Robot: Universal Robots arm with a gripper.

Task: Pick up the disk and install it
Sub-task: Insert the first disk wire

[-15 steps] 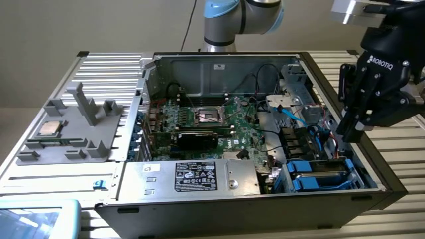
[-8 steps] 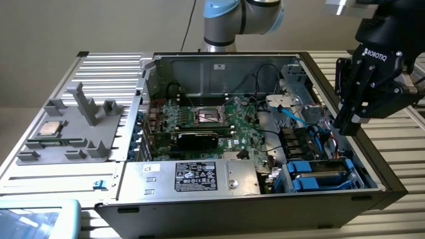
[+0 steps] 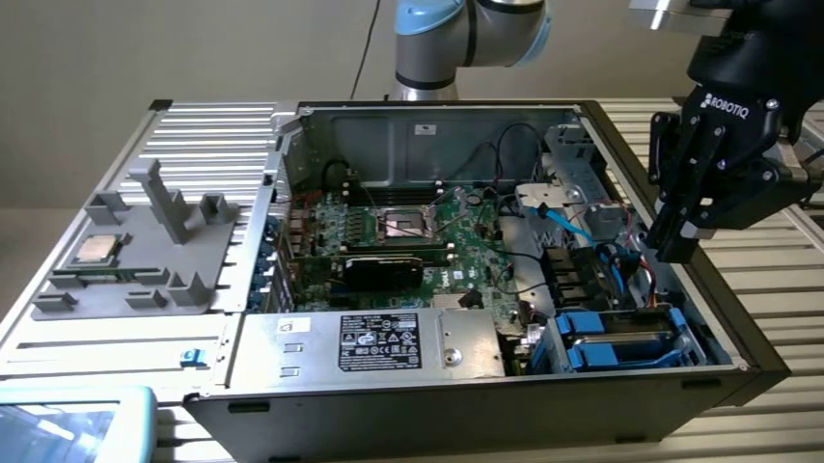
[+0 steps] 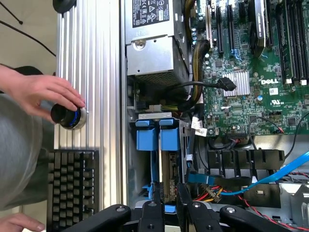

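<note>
On a slatted table sits an open computer case (image 3: 386, 125). Above its right side in the exterior view hangs the gripper (image 3: 682, 227), jaws partly apart, holding nothing. The disk (image 4: 159, 137) sits in the case's bay.

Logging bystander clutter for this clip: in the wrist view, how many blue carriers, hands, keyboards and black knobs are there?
Blue carriers: 2
Hands: 2
Keyboard: 1
Black knob: 1
Total: 6
</note>
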